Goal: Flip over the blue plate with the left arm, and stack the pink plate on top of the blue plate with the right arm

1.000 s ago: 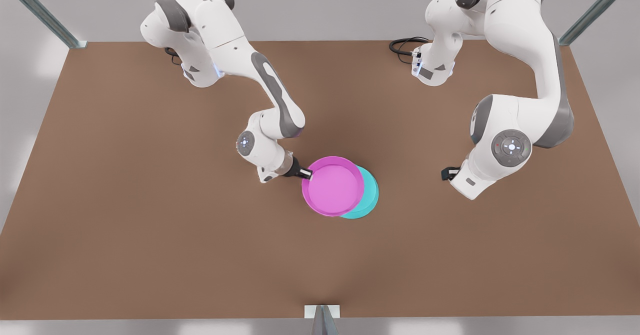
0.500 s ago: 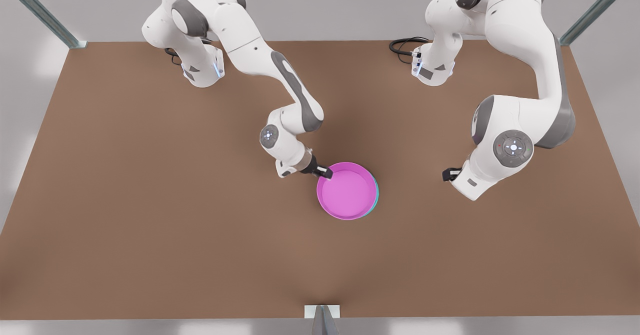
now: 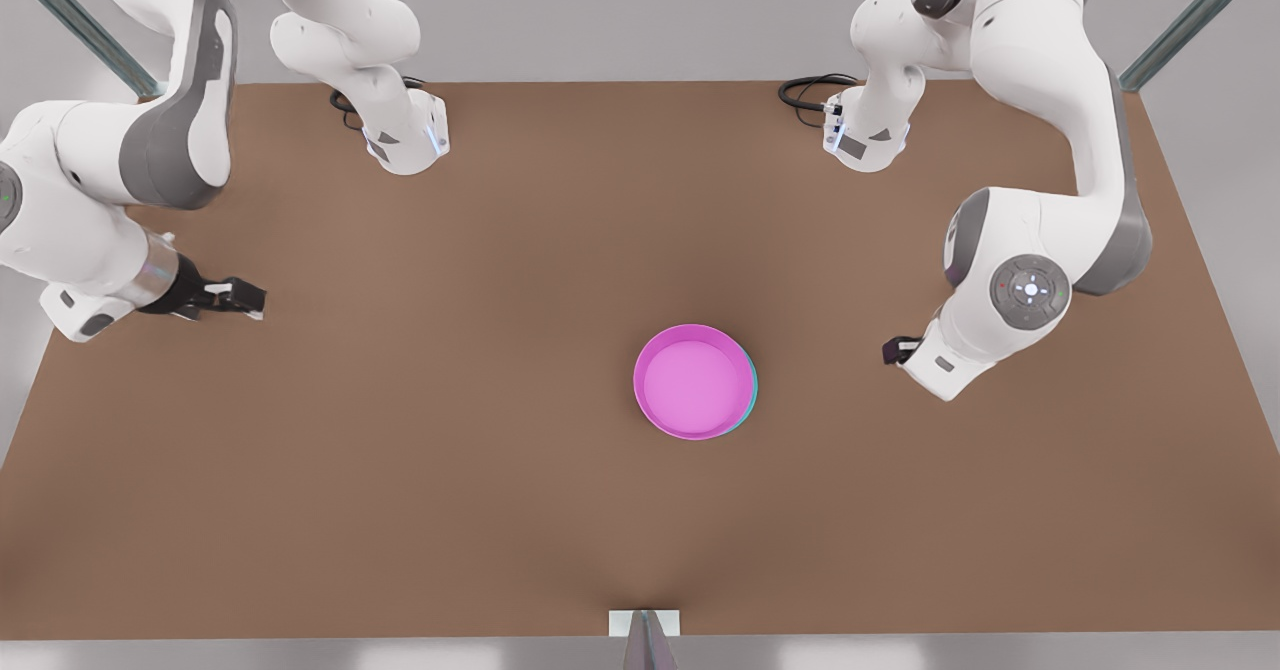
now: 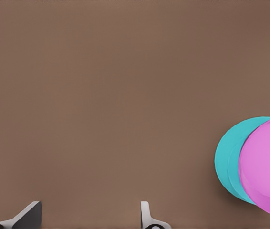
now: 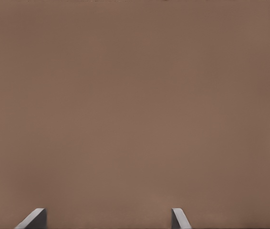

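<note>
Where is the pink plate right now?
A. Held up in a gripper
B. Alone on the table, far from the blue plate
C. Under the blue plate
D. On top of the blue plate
D. In the front view the pink plate covers the blue plate, whose edge peeks out beneath; the left gripper and right gripper are both open and empty.

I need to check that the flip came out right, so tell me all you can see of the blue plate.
The blue plate is a round, cyan-turquoise dish that looks like smooth plastic. It lies flat on the brown table near the middle, almost wholly covered by the pink plate resting on it. In the front view a thin crescent peeks out on that view's right; the left wrist view shows a wider plain, unmarked band. Which face is up cannot be told. No gripper touches it.
</note>
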Controlling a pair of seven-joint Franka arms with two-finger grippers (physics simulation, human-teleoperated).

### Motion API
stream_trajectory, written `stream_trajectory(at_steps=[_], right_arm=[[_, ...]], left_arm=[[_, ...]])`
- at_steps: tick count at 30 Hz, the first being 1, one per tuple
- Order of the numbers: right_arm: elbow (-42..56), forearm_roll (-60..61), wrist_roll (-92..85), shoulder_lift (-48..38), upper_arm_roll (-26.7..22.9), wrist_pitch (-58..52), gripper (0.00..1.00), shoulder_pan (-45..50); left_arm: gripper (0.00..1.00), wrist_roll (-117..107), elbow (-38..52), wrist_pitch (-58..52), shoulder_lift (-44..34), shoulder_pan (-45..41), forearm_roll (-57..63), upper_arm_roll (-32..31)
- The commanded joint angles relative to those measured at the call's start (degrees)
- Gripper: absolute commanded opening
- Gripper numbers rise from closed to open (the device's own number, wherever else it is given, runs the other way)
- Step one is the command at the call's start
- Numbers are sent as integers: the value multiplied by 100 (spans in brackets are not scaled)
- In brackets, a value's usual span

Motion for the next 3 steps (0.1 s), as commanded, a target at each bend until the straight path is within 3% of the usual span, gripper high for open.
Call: stream_trajectory(at_steps=[1,3], right_arm=[[11,0,6,2,9,0,100,-7],[28,-307,6,28,501,-53,100,-455]], left_arm=[[100,0,9,-1,-9,-3,-5,0],[100,9,62,-18,8,-3,3,0]])
